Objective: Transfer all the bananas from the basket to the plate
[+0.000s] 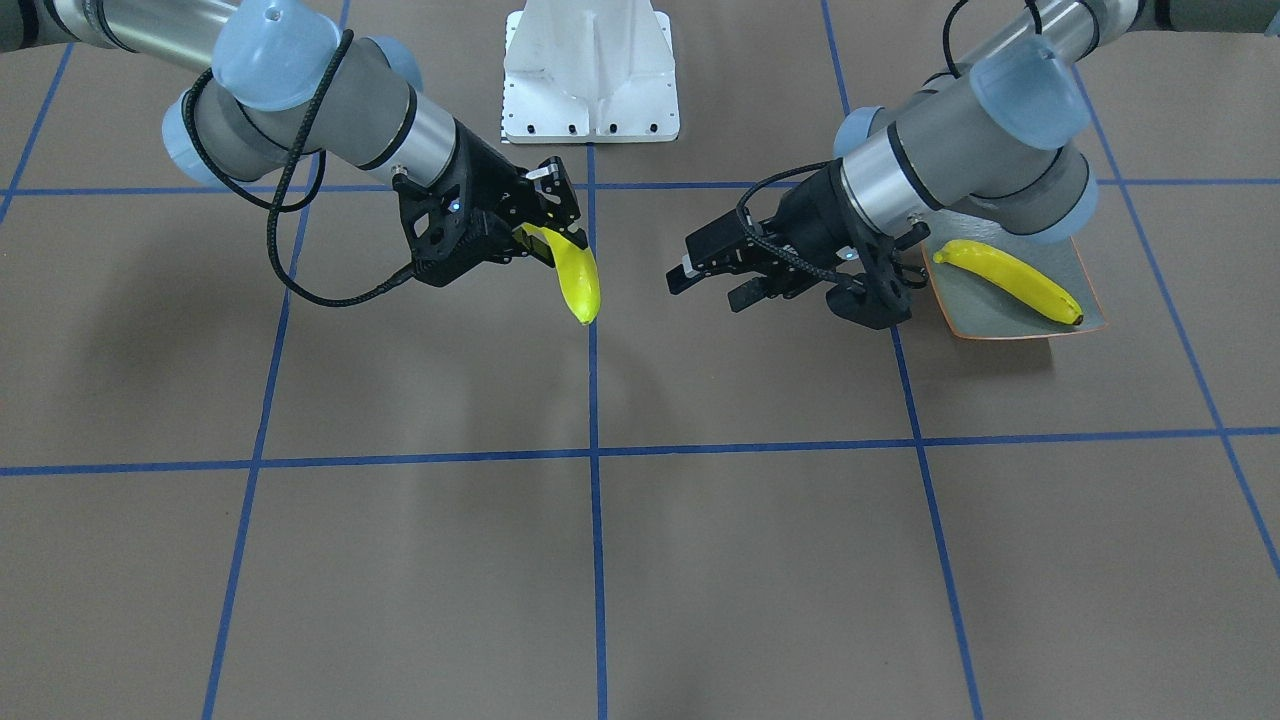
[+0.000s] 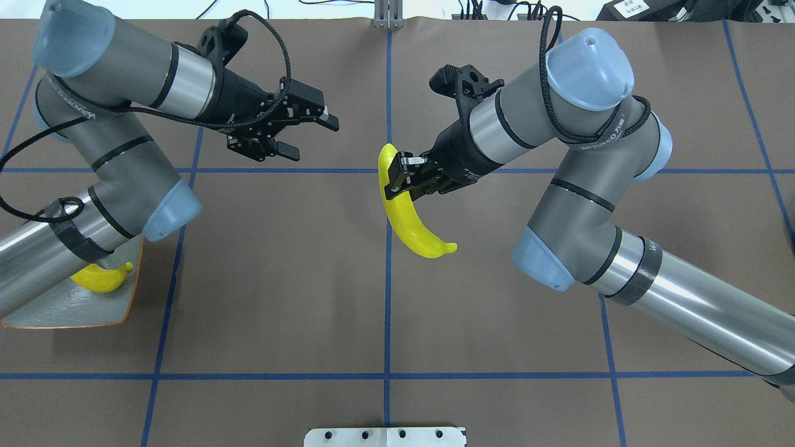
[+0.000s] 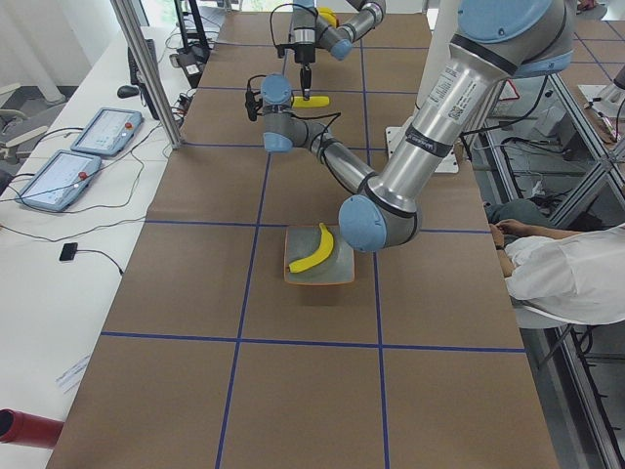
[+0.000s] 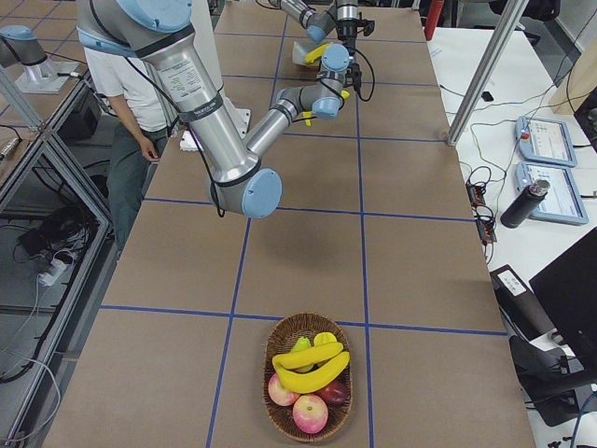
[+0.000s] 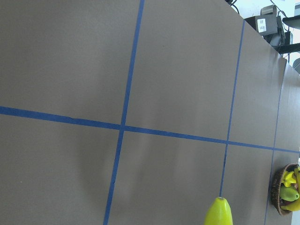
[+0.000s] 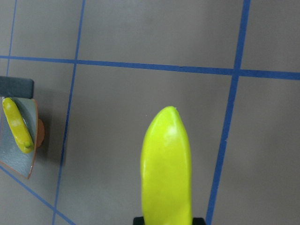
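Over table [image 2: 279,279], well off plate [image 2: 62,308]: right gripper [image 2: 397,180] pinches banana [image 2: 413,226] by one end, left gripper [image 2: 310,138] spread empty, so the off-centre grip may let it pivot and drop.

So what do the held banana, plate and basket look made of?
The held banana looks like plastic: uniform bright yellow, glossy sheen, no blemishes. The plate is matte grey-blue with an orange rim, ceramic or plastic, can't tell. The basket looks like brown woven wicker.
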`<action>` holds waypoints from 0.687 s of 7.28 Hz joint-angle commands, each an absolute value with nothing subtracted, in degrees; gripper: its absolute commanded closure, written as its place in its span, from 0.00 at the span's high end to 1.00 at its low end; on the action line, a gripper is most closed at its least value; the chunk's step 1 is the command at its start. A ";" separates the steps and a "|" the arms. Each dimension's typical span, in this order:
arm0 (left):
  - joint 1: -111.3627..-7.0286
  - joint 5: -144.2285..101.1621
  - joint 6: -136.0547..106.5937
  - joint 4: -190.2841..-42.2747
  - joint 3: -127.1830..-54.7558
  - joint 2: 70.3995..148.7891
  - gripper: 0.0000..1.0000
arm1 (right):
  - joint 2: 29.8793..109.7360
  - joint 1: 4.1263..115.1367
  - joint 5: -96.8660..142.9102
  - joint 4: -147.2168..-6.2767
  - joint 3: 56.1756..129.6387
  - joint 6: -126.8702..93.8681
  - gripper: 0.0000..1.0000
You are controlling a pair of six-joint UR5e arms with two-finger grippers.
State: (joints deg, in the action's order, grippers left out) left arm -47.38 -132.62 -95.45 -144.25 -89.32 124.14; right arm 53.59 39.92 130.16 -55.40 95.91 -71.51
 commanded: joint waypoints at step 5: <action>-43.59 -130.25 -96.77 -144.84 -89.65 126.47 0.92 | 49.84 38.85 128.58 -55.02 96.06 -72.60 0.00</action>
State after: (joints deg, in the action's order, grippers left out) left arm -43.79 -130.41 -96.74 -144.76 -89.62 126.23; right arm 50.45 38.99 128.69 -55.03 96.01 -72.39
